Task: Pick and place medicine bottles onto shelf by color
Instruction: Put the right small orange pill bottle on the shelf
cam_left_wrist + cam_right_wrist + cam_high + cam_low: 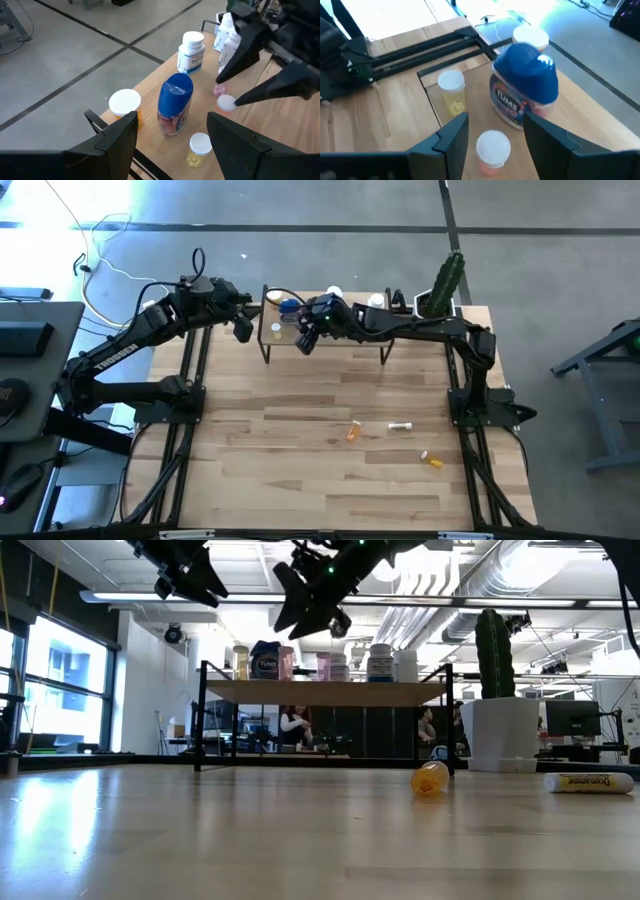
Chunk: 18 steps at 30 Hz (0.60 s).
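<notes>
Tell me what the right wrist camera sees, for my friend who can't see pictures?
The right gripper hangs open just above a small pink bottle with a white cap standing on the wooden shelf. Beside it stand a big blue-lidded Tums jar and a little clear bottle of yellow pills; another white cap peeks from behind the jar.

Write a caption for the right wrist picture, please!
Right gripper open above a pink bottle beside the blue-lidded jar.
</notes>
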Tool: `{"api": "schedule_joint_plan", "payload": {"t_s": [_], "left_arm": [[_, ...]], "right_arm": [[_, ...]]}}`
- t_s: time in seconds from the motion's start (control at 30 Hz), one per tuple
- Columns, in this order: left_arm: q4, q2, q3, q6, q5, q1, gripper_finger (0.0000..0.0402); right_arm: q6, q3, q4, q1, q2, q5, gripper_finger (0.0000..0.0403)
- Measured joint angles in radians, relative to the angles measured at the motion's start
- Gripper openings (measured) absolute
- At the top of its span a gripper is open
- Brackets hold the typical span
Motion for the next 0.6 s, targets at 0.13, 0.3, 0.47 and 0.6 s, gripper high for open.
{"api": "schedule_joint_plan", "payload": {"t_s": [0.13, 0.3, 0.47, 0.6], "left_arm": [[-0.001, 0.0, 0.0, 0.0, 0.0, 0.0, 0.0225], [-0.017, 0.0, 0.0, -0.032, 0.013, -0.001, 0.0225], [-0.031, 0.0, 0.0, -0.053, 0.086, -0.001, 0.0225], [-0.031, 0.0, 0.0, -0.053, 0.087, -0.001, 0.0225]], "right_arm": [[0.013, 0.055, -0.079, 0.012, 0.0, 0.001, 0.0179], [0.054, 0.129, -0.217, 0.048, -0.001, 0.0, 0.0179], [0.047, 0.141, -0.307, 0.107, -0.019, 0.03, 0.0179], [0.056, 0.118, -0.381, 0.15, -0.051, 0.101, 0.0179]]}}
